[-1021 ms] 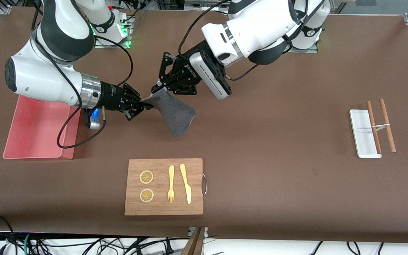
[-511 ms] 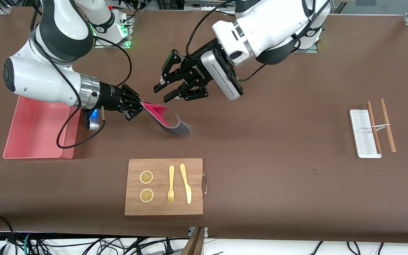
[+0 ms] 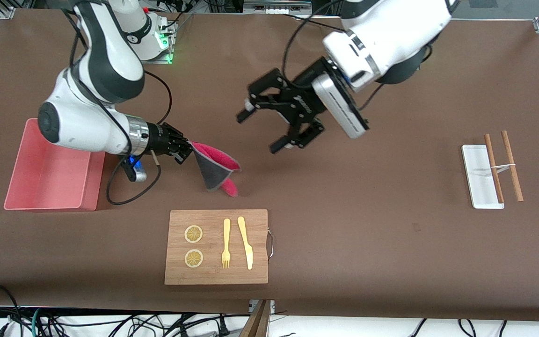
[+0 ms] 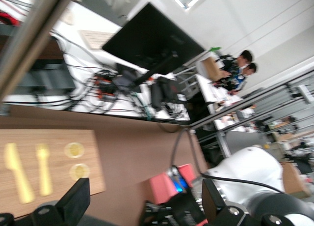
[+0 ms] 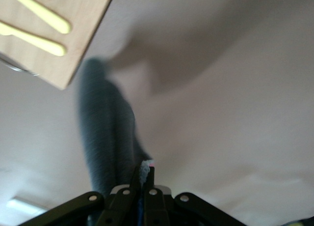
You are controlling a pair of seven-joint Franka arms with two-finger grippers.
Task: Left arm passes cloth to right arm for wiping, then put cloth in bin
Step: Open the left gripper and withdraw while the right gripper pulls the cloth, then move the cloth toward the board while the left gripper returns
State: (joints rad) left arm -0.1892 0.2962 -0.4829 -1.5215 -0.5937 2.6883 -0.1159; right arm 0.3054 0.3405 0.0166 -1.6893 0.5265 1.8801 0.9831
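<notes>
Brown covers the whole worktop (image 3: pixel 391 262), with both arm bases along the edge farthest from the front camera. Largest on it is the salmon-pink bin (image 3: pixel 49 201), standing near the edge at the right arm's end. Next in size, a bamboo cutting board (image 3: pixel 215 271) lies by the edge nearest the front camera, carrying two lemon slices (image 3: pixel 193 234), a yellow fork (image 3: pixel 226 243) and a yellow knife (image 3: pixel 245 242). Near the edge at the left arm's end sits a small white tray (image 3: pixel 475 182) with two wooden sticks (image 3: pixel 512 166) across and beside it.

The cloth (image 3: pixel 215 169) hangs folded, grey outside and crimson within, over the worktop between the bin and the board's upper edge, its lower tip clear of the surface. The right gripper (image 3: pixel 186 149) is clamped tight on the cloth's corner. The left gripper (image 3: pixel 265 126) hovers over the middle of the worktop, jaws spread wide and holding nothing, apart from the cloth.
</notes>
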